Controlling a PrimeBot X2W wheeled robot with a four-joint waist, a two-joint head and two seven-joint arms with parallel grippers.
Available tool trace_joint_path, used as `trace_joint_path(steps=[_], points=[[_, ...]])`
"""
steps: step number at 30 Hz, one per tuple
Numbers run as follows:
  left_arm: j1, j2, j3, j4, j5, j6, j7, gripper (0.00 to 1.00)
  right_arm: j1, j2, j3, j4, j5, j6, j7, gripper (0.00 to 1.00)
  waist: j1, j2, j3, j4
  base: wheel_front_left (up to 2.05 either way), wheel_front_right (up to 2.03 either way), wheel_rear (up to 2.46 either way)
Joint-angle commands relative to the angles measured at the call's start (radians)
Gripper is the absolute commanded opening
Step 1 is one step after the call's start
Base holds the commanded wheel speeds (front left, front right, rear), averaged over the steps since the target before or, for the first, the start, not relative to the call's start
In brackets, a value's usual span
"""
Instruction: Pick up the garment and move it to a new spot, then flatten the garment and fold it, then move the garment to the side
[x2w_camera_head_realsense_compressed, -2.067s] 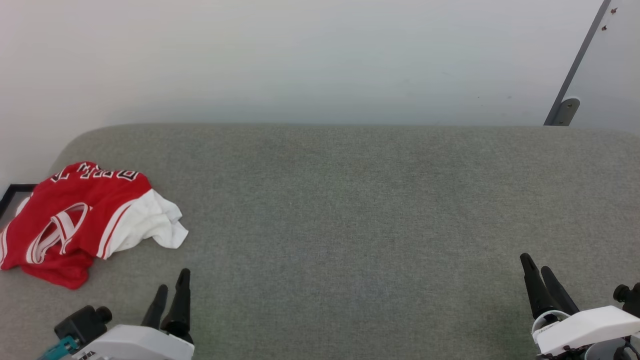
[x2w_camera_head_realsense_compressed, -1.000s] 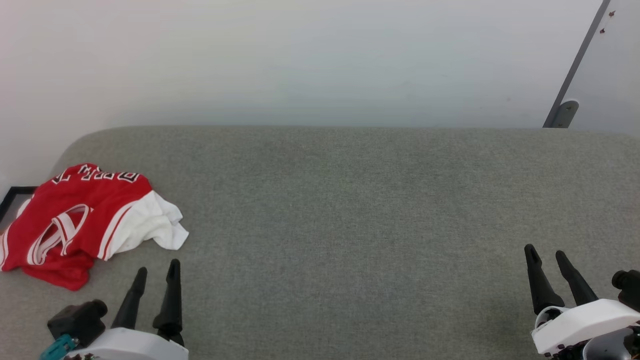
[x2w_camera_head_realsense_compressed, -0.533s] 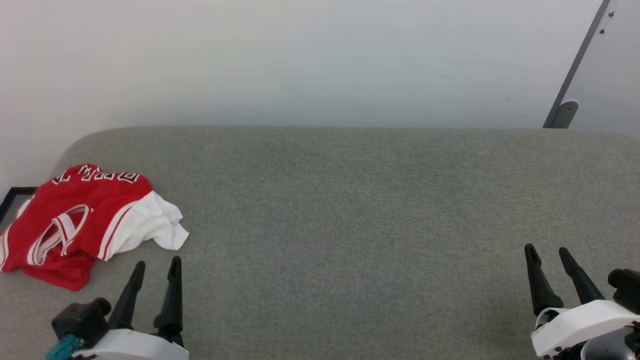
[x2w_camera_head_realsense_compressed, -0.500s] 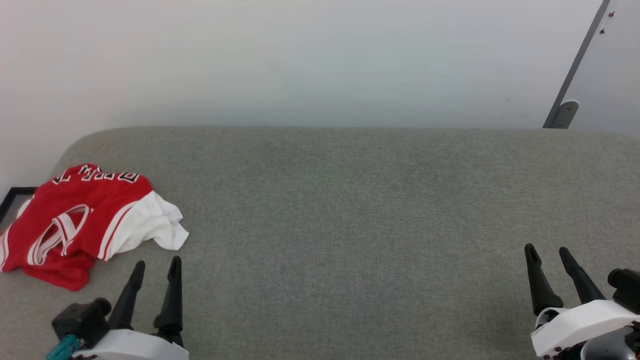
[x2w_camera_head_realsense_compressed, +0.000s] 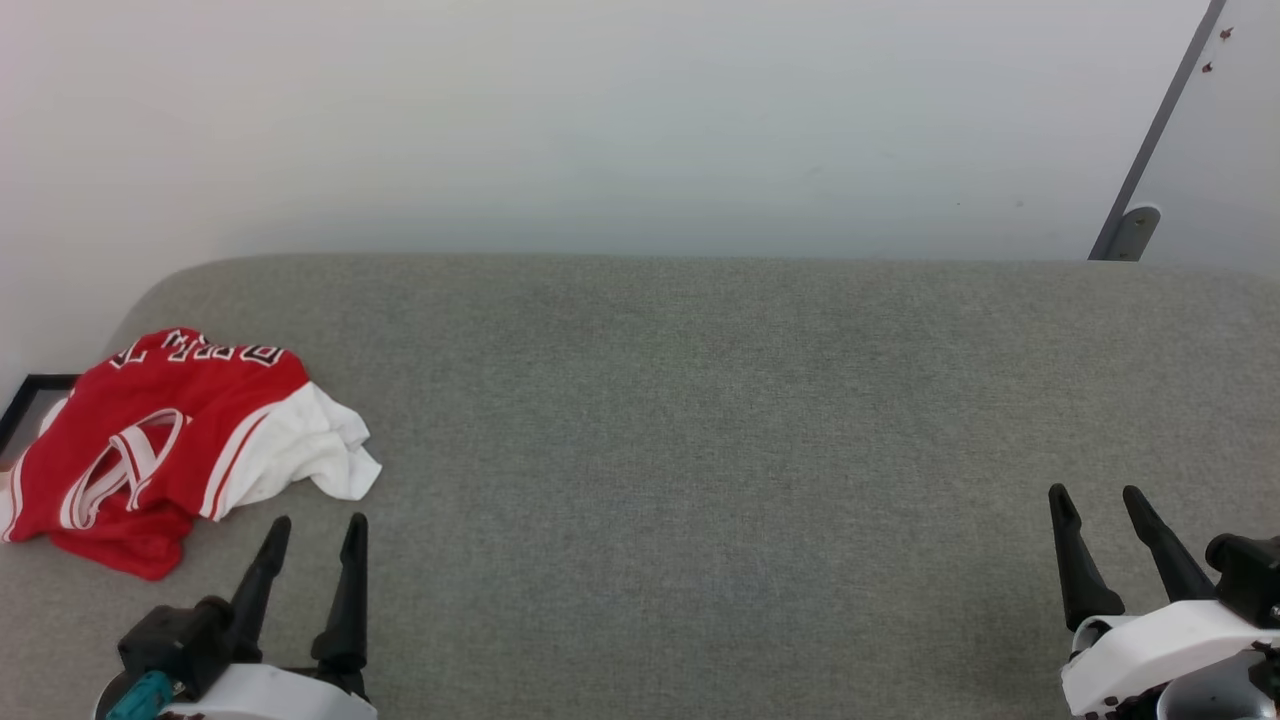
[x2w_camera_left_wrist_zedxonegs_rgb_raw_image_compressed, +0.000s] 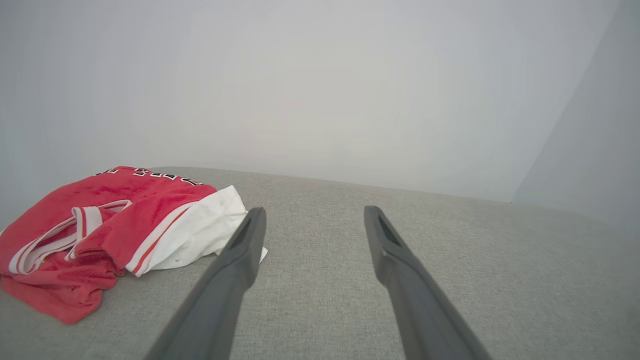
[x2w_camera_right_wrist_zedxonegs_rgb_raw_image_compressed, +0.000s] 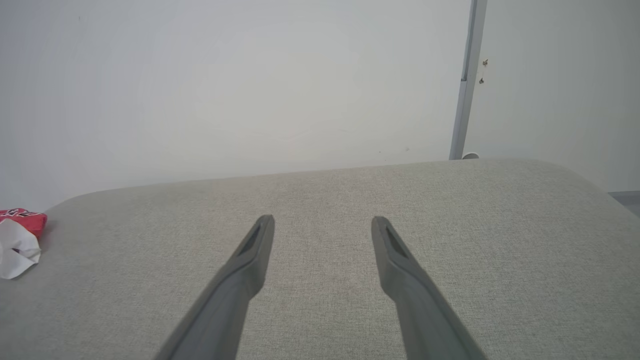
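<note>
At cushion (x2w_camera_head_realsense_compressed: 700, 450) left end, crumpled garment (x2w_camera_head_realsense_compressed: 170, 440), head view adds black frame (x2w_camera_head_realsense_compressed: 20, 398) beside it, left gripper (x2w_camera_head_realsense_compressed: 318, 522), right gripper (x2w_camera_head_realsense_compressed: 1095, 492) spread, empty.

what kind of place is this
Likely a plain indoor test room: a wide grey fabric pad, a bare white wall behind it, and a crumpled red garment lying on it.

Grey fabric surface (x2w_camera_head_realsense_compressed: 700, 400), white wall (x2w_camera_head_realsense_compressed: 600, 120)

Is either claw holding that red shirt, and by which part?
Nothing is held. The left gripper and right gripper are both open and empty; the garment lies crumpled on the grey surface.
</note>
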Motion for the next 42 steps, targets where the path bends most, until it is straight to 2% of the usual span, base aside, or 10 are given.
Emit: trace_joint_path(steps=[1, 13, 28, 35, 42], points=[[0.002, 0.007, -0.002, -0.002, 0.021, -0.008, -0.008, 1.00, 0.011, -0.002, -0.003, -0.007, -0.023, -0.001, -0.007, 1.00, 0.0000, -0.0001, -0.001, 0.001, 0.00, 0.00, 0.00], [0.006, 0.017, -0.002, -0.007, 0.085, -0.012, -0.029, 1.00, 0.018, -0.001, -0.008, -0.019, -0.096, -0.001, -0.018, 1.00, 0.0000, -0.0001, -0.003, 0.001, 0.00, 0.00, 0.00], [-0.001, 0.012, 0.000, 0.003, 0.057, -0.017, -0.028, 1.00, 0.025, 0.005, -0.003, -0.022, -0.094, -0.001, -0.022, 1.00, 0.0000, -0.0001, -0.006, 0.010, 0.00, 0.00, 0.00], [-0.003, 0.014, 0.034, 0.029, 0.016, -0.006, -0.019, 1.00, 0.022, -0.001, 0.037, -0.021, -0.084, -0.001, -0.008, 1.00, 0.0000, -0.0001, -0.031, 0.082, 0.00, 0.00, 0.00], [0.015, 0.031, 0.071, 0.024, -0.005, 0.029, 0.009, 1.00, 0.002, -0.007, 0.112, -0.002, -0.057, -0.001, 0.004, 1.00, 0.0000, -0.0001, -0.069, 0.204, 0.00, 0.00, 0.00]])
